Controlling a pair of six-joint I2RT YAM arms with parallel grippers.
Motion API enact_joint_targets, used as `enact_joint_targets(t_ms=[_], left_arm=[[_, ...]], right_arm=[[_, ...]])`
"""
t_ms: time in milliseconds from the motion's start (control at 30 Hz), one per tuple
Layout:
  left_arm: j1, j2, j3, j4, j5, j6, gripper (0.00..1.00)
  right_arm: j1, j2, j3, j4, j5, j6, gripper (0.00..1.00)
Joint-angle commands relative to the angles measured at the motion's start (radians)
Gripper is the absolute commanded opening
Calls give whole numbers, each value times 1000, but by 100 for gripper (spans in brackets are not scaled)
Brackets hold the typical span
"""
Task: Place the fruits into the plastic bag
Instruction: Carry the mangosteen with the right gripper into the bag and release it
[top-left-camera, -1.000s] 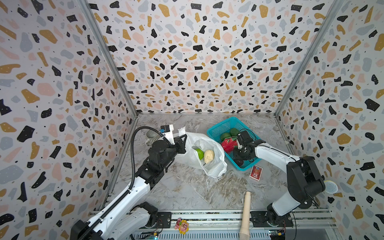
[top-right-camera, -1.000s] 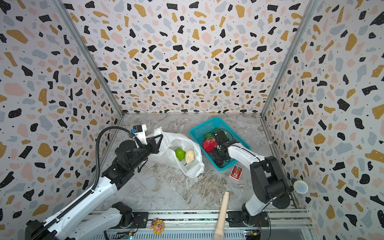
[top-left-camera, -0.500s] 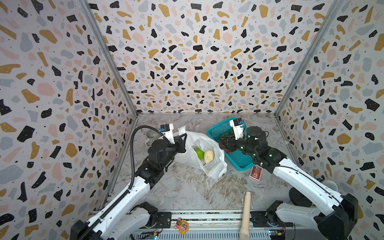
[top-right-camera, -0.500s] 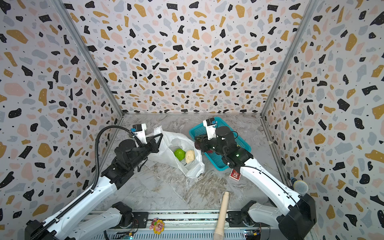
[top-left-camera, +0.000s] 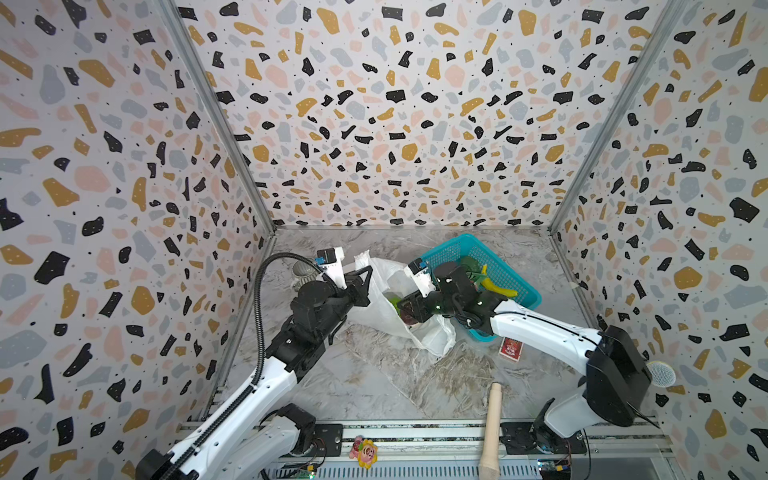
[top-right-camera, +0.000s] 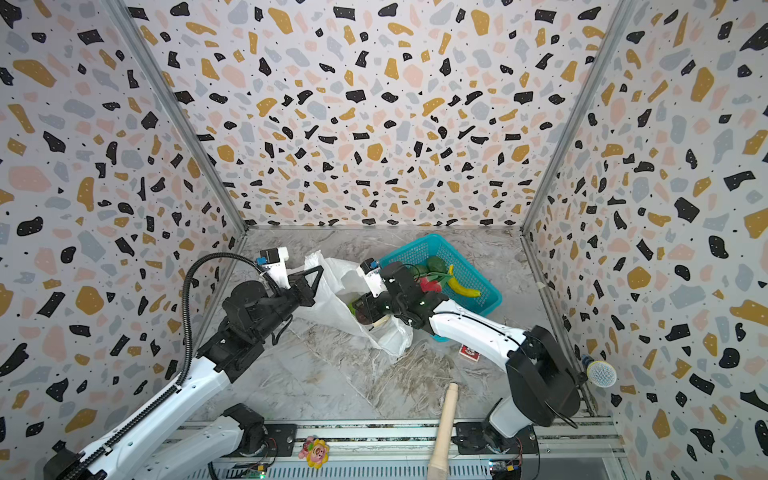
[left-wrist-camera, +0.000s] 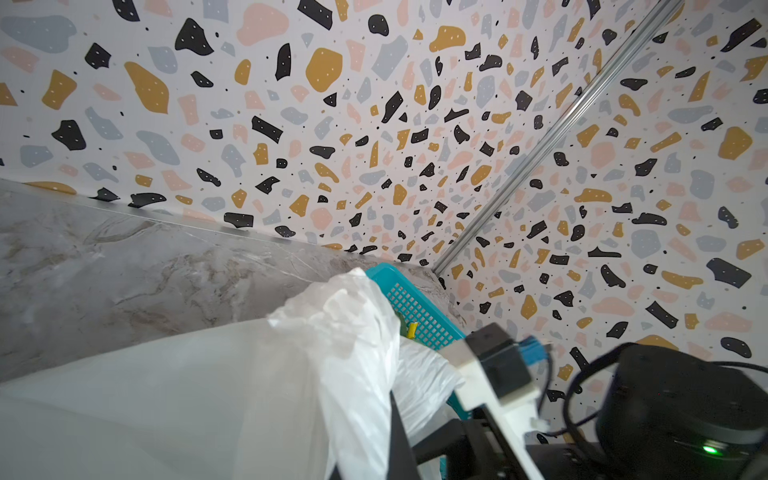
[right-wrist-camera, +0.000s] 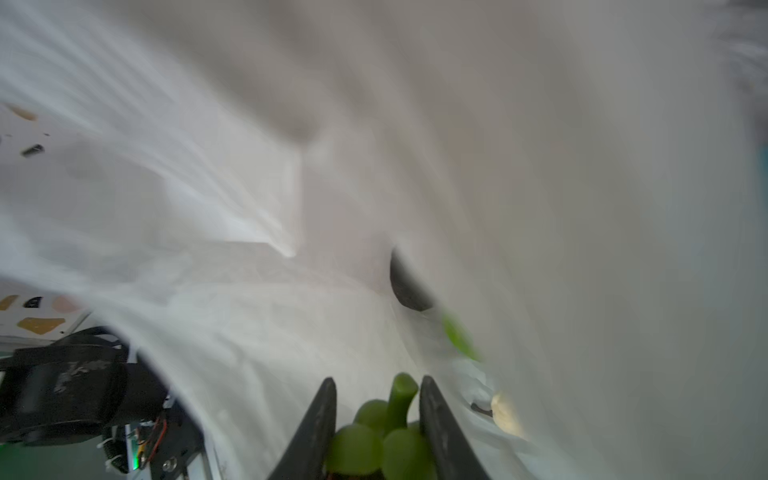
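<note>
Right fingers (right-wrist-camera: 320, 419), dark tapered wedges, pinch dark purple mangosteen by its green cap (right-wrist-camera: 386, 432): smooth rounded lobes, stubby stem between tips. Around fingers, plastic bag (right-wrist-camera: 415, 166): thin crinkly translucent white film. Lime-green ball (right-wrist-camera: 457, 338) and cream lumpy piece (right-wrist-camera: 505, 411) just beyond tips, inside bag. Left fingers (left-wrist-camera: 400, 440) pressed together on bunched bag rim. Both top views add teal mesh basket (top-left-camera: 446, 254) behind right fingers, red-pink dragon fruit (top-right-camera: 430, 285) inside; mangosteen partly hidden there.

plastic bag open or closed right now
Open. The left claw holds an edge of the plastic bag up, and the right claw carrying a mangosteen is inside its mouth.
</note>
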Motion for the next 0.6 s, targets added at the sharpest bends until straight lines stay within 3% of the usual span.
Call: enact_joint_targets(t_ms=[0,167,267,367,567], left_arm=[[-5,-16,-13,20,20,-10,0],[-5,-14,-26,32,10,-28,0],[-5,-8,-24,21,-6,-30,0],[-5,1,-25,9,-25,-37,0],[-5,14,-21,5,-42,-47,0]], right_arm=[[-3,73,147,-52,108,3,19],[-49,242,312,-128,189,15,24],[-81,283,357,-127,160,32,50],[-90,272,363,-116,127,21,64],[-90,155,285,-70,28,-19,68]])
